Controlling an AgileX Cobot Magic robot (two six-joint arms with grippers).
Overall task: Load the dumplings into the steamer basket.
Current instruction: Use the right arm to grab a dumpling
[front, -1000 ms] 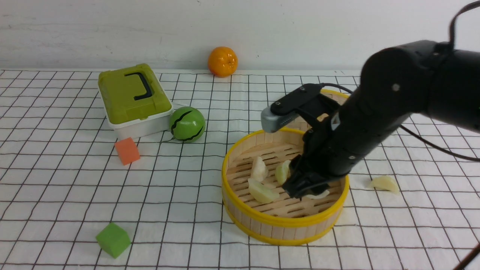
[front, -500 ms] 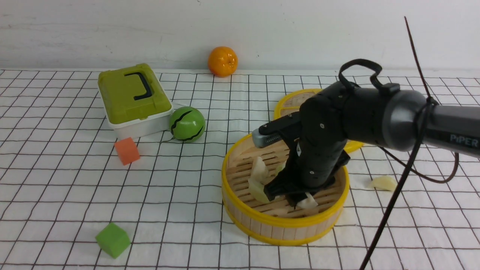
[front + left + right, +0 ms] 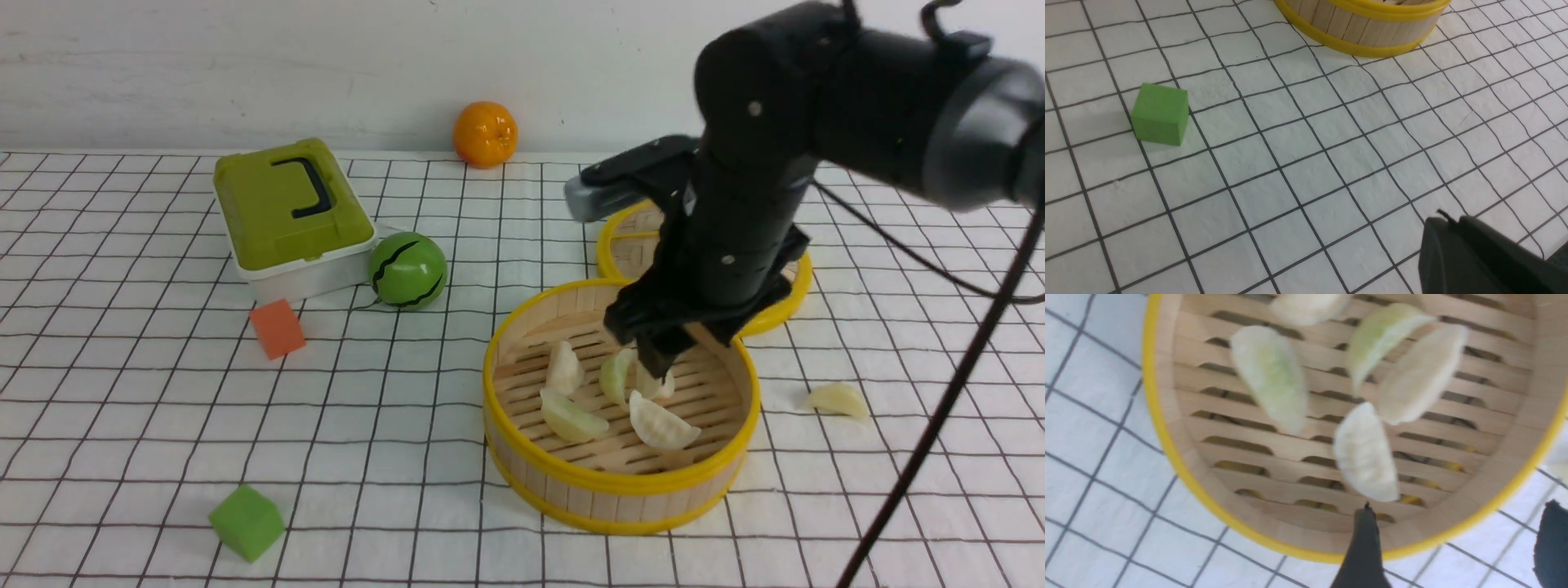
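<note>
**Right gripper**: jaws spread wide and empty, poised over the steamer basket. Beneath the jaws, five dumplings lie on the slatted floor. The sixth dumpling rests on the gridded cloth, to the jaws' right and lower, outside the basket wall and clear of it. Its long axis runs roughly crosswise. The right arm is judged the nearer. The left gripper, closed on nothing, is well apart from the basket.

No legible text, label, brand or number anywhere.
</note>
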